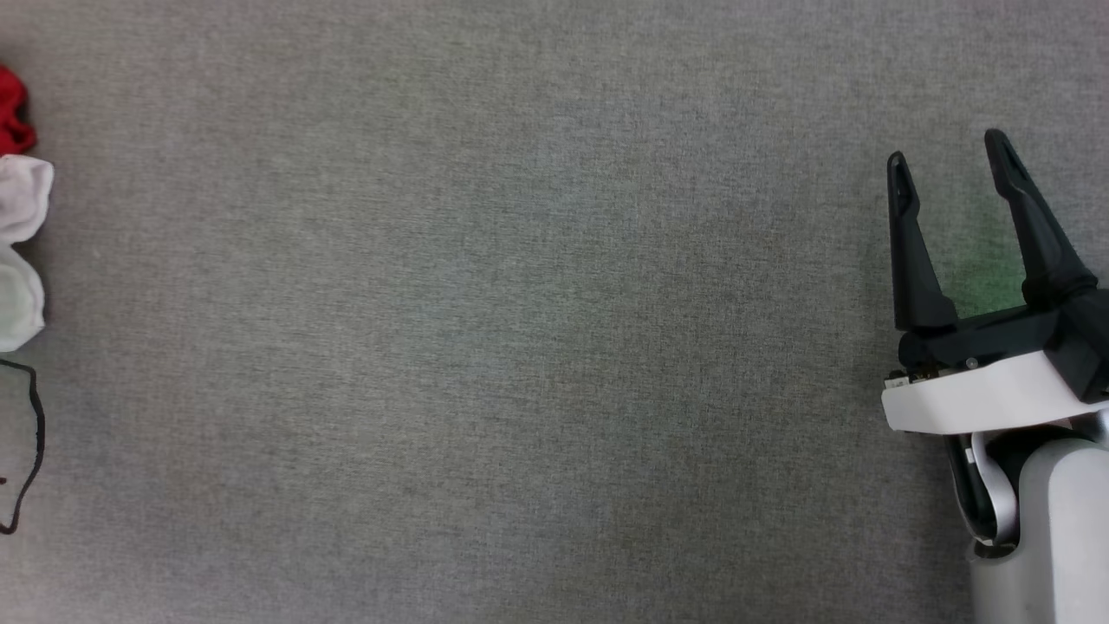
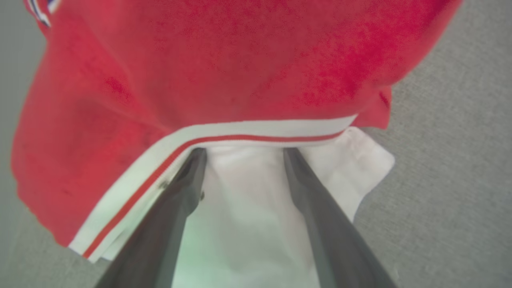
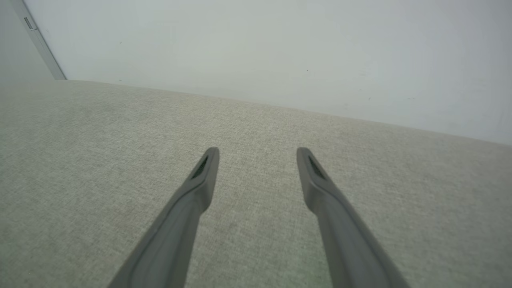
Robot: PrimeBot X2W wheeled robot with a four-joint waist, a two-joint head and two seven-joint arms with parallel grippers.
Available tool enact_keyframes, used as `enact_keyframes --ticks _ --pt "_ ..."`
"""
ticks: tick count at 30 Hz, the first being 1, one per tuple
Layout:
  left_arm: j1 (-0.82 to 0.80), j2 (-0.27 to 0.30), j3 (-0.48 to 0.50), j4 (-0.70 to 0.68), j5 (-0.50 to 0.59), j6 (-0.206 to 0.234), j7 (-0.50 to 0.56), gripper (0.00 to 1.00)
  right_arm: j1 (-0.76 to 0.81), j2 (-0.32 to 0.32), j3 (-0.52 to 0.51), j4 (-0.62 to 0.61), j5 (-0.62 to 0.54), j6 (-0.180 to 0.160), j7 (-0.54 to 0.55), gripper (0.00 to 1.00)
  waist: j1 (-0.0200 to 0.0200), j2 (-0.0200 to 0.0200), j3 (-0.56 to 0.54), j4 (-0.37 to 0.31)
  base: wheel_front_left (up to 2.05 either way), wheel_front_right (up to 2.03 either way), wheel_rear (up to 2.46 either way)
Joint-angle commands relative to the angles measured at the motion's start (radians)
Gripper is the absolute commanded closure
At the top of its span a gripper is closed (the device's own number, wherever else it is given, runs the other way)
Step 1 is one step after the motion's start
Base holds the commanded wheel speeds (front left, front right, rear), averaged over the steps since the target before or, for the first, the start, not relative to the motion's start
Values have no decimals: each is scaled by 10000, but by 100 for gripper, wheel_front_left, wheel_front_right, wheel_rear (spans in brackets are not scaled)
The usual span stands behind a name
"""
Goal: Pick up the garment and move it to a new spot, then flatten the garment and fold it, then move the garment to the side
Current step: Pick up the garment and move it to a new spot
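Note:
The garment is a crumpled red shirt with a white sleeve and red-white striped trim, lying on the grey cloth surface. In the left wrist view my left gripper stands open, its two dark fingers on either side of the white sleeve, and their tips reach the striped trim. In the head view a red and white bit of the garment shows at the far left edge. My right gripper hovers open over bare cloth at the right, far from the garment, and the right gripper has nothing between its fingers.
Grey woven cloth covers the whole work surface. A thin black curved line lies on it at the lower left edge. A pale wall rises behind the surface's far edge in the right wrist view.

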Motion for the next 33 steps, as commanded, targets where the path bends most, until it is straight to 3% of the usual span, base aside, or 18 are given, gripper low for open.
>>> enact_keyframes --ticks 1,6,7,8,9,10,17,33 --pt "162 -52 113 33 -135 129 -16 0 -190 6 50 -193 -77 -5 2 0 -2 0 266 -134 0 0 0" --pt "344 -308 77 198 -227 286 169 0 -216 6 94 -517 -127 -7 73 0 -2 0 411 -172 0 0 0" --pt "385 -382 67 259 -300 303 314 16 -196 6 111 -597 -139 -7 93 0 -2 0 420 -173 0 0 0" --pt "403 -433 59 294 -333 314 408 55 -166 8 132 -674 -153 -7 105 0 -2 0 424 -175 0 0 0" --pt "412 -448 61 306 -368 342 481 89 -144 6 144 -745 -155 -7 133 0 -2 0 424 -178 0 0 0" --pt "417 -487 85 349 -455 357 597 100 -140 6 155 -808 -168 -7 137 0 -2 0 418 -185 0 0 0" --pt "464 -418 53 128 -375 473 345 100 -93 6 126 -974 -68 -7 165 0 -2 0 286 -177 0 0 0" --pt "-369 446 -738 -1414 1536 615 -3282 100 541 6 77 -224 591 -7 -206 0 -2 0 -1850 -111 0 0 0"
